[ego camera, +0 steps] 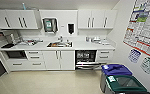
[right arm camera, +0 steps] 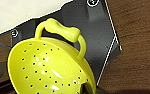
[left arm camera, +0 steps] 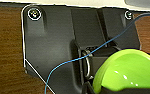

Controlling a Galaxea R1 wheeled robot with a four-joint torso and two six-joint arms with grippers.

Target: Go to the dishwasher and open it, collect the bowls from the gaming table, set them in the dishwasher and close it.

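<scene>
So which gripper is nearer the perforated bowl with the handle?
Right. The right gripper holds the perforated bowl itself; the left gripper is on the other arm, holding the smooth green bowl.

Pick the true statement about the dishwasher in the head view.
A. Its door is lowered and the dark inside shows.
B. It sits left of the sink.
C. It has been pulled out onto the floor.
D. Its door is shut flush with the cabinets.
A: the dishwasher, right of the sink, has its steel door folded down, showing the dark racks inside.
</scene>
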